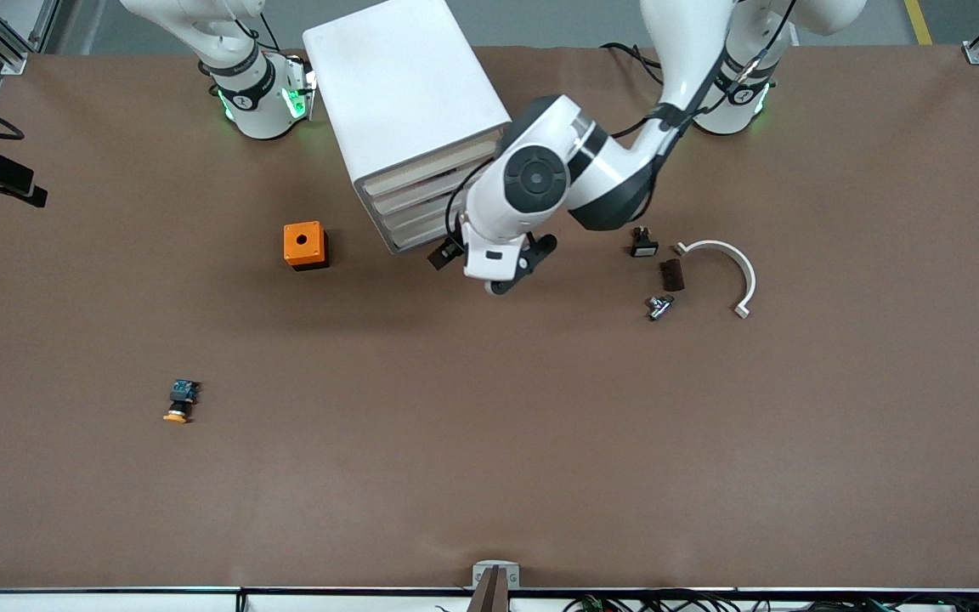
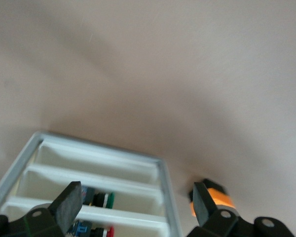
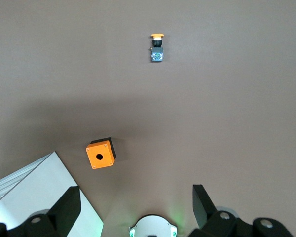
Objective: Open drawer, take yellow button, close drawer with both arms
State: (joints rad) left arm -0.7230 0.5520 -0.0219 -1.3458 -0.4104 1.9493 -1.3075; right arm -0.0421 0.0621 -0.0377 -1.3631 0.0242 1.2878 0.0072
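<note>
Cabinet (image 1: 404, 85): stands on the desk (image 1: 489, 442) between the arm bases.
Drawer (image 2: 96, 185): doesn't look pulled out under the left pincer (image 1: 502, 272) (fingers apart, empty).
Right pincer (image 3: 138, 210): raised, spread, empty.
Button (image 1: 181, 400): on the desk, nearer the camera than the cube (image 1: 304, 245).

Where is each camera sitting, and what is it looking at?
Front view: high across the table, facing the robots; shows both arms, the cabinet and the button.
Left wrist view: on the left arm, looking down at the cabinet's front; the open left gripper shows.
Right wrist view: on the right arm, up high, looking down at the button; the open right gripper shows.
Shared: all three show the orange cube.
</note>
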